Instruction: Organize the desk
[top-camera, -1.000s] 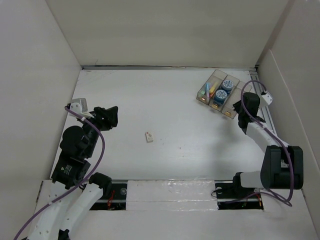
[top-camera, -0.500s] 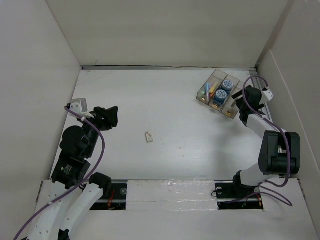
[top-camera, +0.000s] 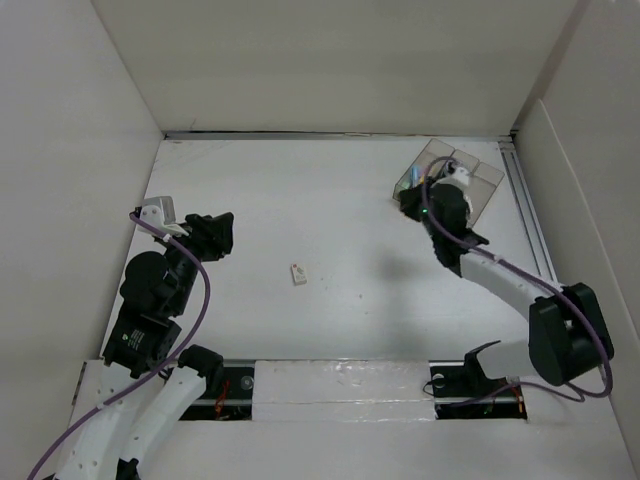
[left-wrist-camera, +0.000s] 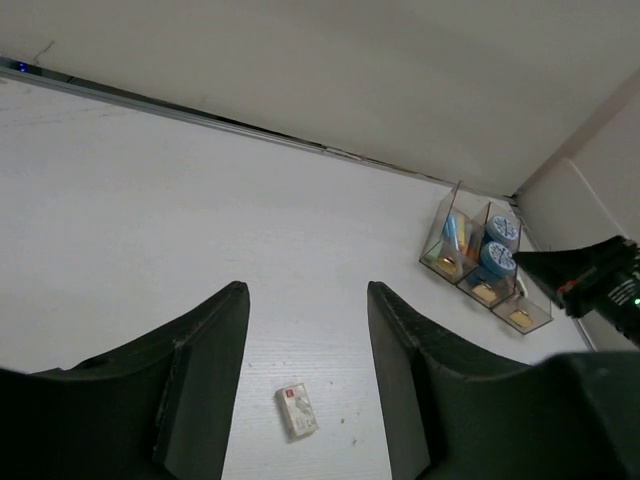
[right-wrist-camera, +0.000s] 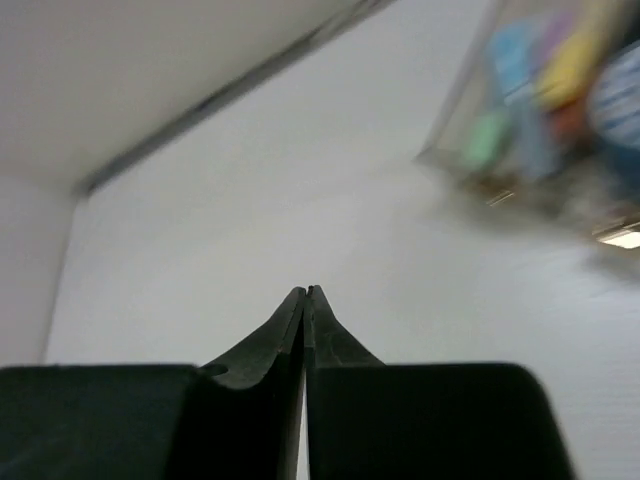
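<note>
The desk (top-camera: 300, 190) is a white tabletop with one small white box with a red mark (top-camera: 299, 273) lying near its middle. My left gripper (top-camera: 215, 235) hovers at the left, open and empty. In the left wrist view the box (left-wrist-camera: 297, 411) lies on the desk (left-wrist-camera: 200, 200) below the gap between the left gripper's (left-wrist-camera: 305, 290) fingers. My right gripper (top-camera: 412, 200) is over the near-left side of the clear tray (top-camera: 482, 182), shut with nothing in it. The right wrist view shows the right gripper (right-wrist-camera: 305, 290) pressed together above bare desk (right-wrist-camera: 250, 220).
The three-compartment tray (left-wrist-camera: 485, 265) at the back right holds blue rolls, coloured pens and small items; it appears blurred (right-wrist-camera: 560, 110) in the right wrist view. Tall beige walls (top-camera: 330, 60) enclose the desk. A metal rail (top-camera: 530, 225) runs along the right edge.
My right arm swung left from the tray's right side to its near-left side, and its jaws went from open to shut. The left gripper narrowed slightly and stayed put.
</note>
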